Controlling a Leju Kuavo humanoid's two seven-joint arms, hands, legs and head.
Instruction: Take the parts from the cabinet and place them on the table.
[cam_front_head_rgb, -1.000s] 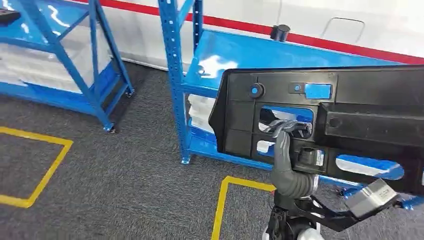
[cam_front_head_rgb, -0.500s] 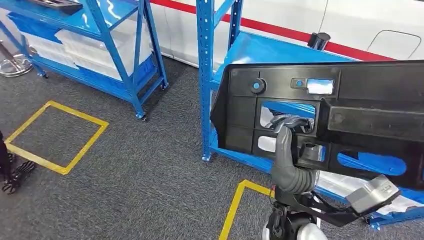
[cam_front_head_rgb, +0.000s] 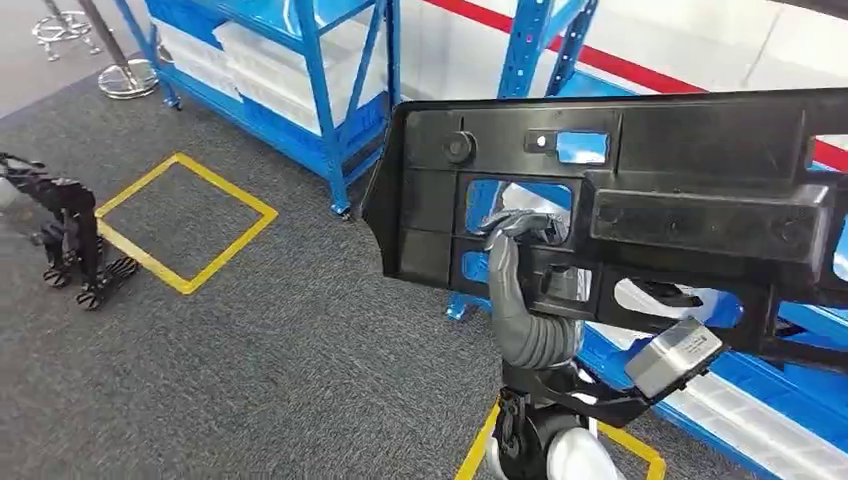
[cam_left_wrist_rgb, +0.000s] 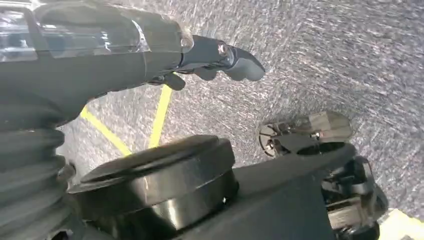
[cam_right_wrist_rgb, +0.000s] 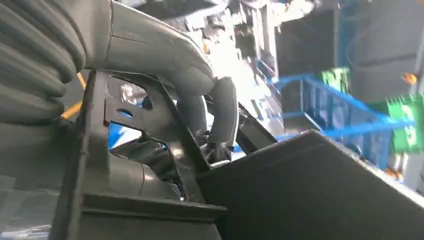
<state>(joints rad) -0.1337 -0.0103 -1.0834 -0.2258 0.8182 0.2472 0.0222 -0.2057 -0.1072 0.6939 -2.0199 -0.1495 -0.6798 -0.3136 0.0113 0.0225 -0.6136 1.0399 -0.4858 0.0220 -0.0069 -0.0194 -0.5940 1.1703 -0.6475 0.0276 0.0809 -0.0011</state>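
A large black plastic panel (cam_front_head_rgb: 640, 210) with several cut-outs is held up in front of me, above the carpet, in the head view. My right hand (cam_front_head_rgb: 520, 232) reaches through one of its openings and grips the inner edge; the grey ribbed wrist sits just below. Close up in the right wrist view, the fingers (cam_right_wrist_rgb: 220, 115) wrap around a rib of the panel (cam_right_wrist_rgb: 310, 190). In the left wrist view my left hand (cam_left_wrist_rgb: 220, 57) hangs over the grey carpet with nothing in it, its fingers loosely extended.
Blue metal racks (cam_front_head_rgb: 345, 110) with white bins (cam_front_head_rgb: 270, 60) stand behind the panel, another rack (cam_front_head_rgb: 740, 370) low on the right. Yellow tape squares (cam_front_head_rgb: 190, 220) mark the grey carpet. A stanchion base (cam_front_head_rgb: 125, 78) and a black legged device (cam_front_head_rgb: 70, 240) stand at the left.
The whole picture has shifted: the camera has turned left, so the racks slide right and more carpet shows. The panel stays gripped in my right hand.
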